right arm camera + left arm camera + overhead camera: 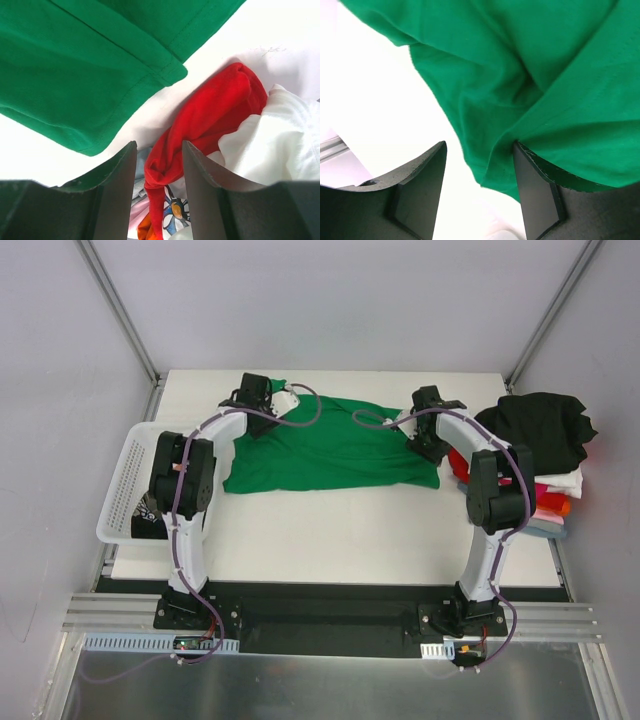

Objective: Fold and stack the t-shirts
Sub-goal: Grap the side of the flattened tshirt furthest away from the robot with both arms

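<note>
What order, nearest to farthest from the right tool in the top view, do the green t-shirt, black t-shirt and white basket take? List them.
From the right tool:
1. Green t-shirt, directly beside it on the left.
2. Black t-shirt, atop the pile to the right.
3. White basket, at the table's far left edge.

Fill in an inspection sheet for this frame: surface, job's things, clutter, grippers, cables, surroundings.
Surface: white table.
Job's things: green shirt spread mid-table; pile of shirts at the right edge, black on top.
Clutter: white basket at the left edge, something dark inside.
Grippers: left gripper open around the green shirt's edge; right gripper open beside its corner.
Cables: purple cables loop over the green shirt.
Surroundings: white walls, metal posts.
</note>
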Controlling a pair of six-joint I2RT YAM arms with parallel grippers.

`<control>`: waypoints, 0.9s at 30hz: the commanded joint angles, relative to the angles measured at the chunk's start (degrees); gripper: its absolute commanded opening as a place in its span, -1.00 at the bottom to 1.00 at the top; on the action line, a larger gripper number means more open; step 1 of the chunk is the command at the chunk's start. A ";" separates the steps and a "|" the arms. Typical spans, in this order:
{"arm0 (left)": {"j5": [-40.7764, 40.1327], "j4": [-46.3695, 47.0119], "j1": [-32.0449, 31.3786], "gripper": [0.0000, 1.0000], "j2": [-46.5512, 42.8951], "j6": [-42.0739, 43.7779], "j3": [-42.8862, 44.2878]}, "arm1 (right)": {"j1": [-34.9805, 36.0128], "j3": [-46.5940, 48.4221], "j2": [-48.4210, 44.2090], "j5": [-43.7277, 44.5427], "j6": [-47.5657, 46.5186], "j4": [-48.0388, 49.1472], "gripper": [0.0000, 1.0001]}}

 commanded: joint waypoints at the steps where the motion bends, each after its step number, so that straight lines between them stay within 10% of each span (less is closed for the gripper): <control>1: -1.41 2.70 1.23 0.10 0.44 -1.30 4.29 | -0.14 3.35 -0.25 1.72 1.89 0.49 -0.11; 27: 7.72 5.87 2.29 0.26 10.47 -4.20 20.30 | 1.88 21.37 13.29 5.06 2.51 9.02 0.11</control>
